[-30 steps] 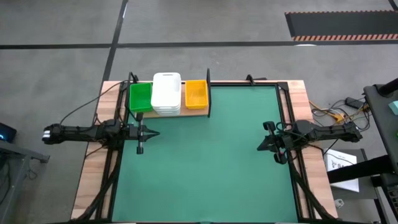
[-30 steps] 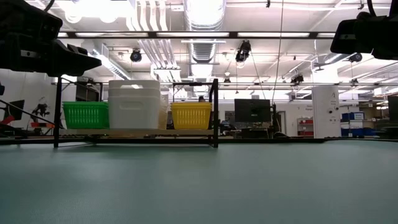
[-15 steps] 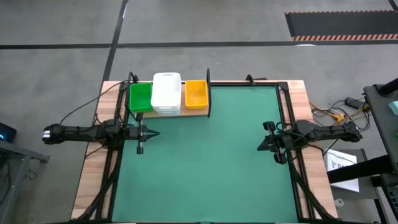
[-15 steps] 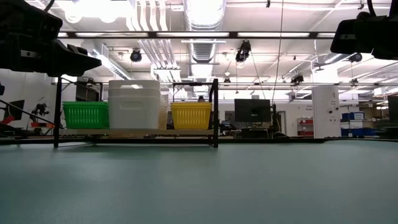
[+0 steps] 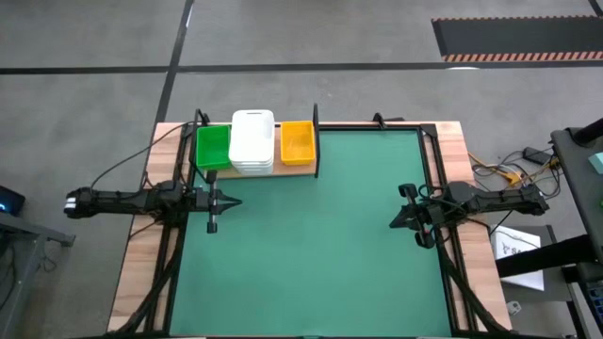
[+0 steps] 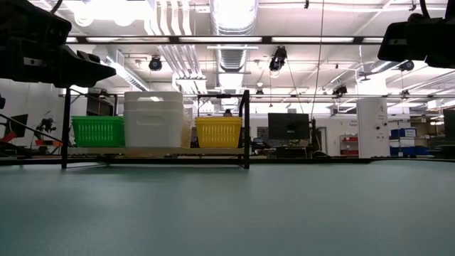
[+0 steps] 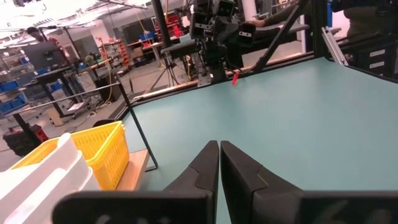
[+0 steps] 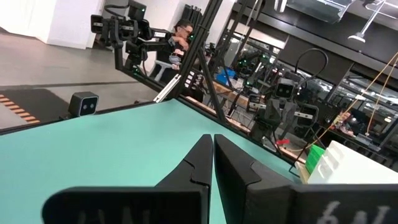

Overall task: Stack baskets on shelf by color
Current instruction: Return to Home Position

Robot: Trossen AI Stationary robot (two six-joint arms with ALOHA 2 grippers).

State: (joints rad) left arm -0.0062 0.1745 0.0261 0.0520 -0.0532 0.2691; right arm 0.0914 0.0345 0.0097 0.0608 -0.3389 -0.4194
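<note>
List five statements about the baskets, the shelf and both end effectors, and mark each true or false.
1. On the shelf, the white baskets stand between the green baskets and the yellow baskets. True.
2. The left end effector holds a yellow basket. False: its fingers are shut on nothing.
3. In the low view, the white stack rises higher than the green one. True.
4. The right end effector is open above the shelf. False: it is shut, at the table's right side, away from the shelf.
5. A green basket lies on the green mat. False: every basket in view is on the shelf.
</note>
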